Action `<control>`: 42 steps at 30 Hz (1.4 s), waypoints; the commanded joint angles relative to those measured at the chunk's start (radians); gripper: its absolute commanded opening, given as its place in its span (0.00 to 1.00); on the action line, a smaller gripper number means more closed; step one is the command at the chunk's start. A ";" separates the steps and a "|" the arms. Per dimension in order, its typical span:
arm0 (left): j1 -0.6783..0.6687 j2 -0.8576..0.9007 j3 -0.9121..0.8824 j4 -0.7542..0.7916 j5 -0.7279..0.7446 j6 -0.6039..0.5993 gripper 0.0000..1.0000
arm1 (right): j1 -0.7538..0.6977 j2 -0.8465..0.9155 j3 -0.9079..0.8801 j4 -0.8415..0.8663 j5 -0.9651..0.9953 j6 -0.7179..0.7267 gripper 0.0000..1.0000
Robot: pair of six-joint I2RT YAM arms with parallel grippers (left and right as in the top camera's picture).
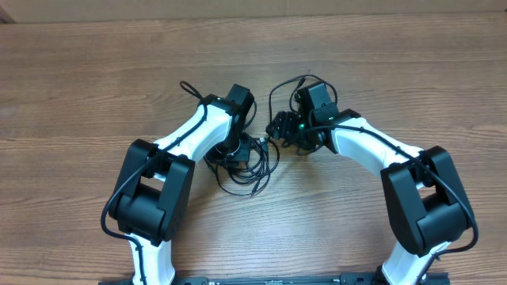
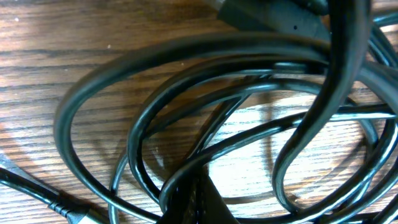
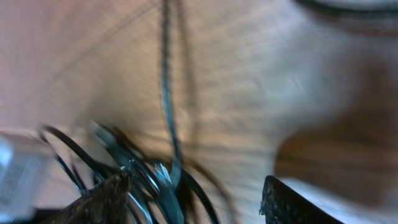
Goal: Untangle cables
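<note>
The cables (image 1: pixel 247 163) lie as a tangle of thin black loops on the wooden table between my two arms. One strand arcs away to the far side (image 1: pixel 273 93). My left gripper (image 1: pixel 235 150) is pressed down into the tangle. In the left wrist view the loops (image 2: pixel 186 93) fill the picture, and its fingers (image 2: pixel 202 202) are shut together on a strand at the bottom edge. My right gripper (image 1: pixel 279 127) hovers at the right rim of the tangle. In the blurred right wrist view it (image 3: pixel 194 180) stands open, with cable strands (image 3: pixel 165 177) beside its left finger (image 3: pixel 106 199).
The wooden table (image 1: pixel 95 87) stretches out on all sides of the tangle. A connector plug (image 2: pixel 68 211) lies at the lower left of the left wrist view. A thicker dark plug body (image 2: pixel 273 18) shows at the top of that view.
</note>
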 commanded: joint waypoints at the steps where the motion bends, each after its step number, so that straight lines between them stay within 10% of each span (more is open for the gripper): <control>1: 0.017 0.081 -0.087 0.004 -0.080 -0.013 0.04 | 0.027 -0.022 0.001 0.041 0.090 0.040 0.64; 22: 0.016 0.081 -0.112 0.058 -0.029 -0.017 0.04 | 0.052 0.048 -0.006 0.077 0.164 0.043 0.55; 42: 0.018 0.040 0.011 -0.037 0.003 0.032 0.04 | 0.053 0.097 -0.006 0.127 0.122 0.043 0.04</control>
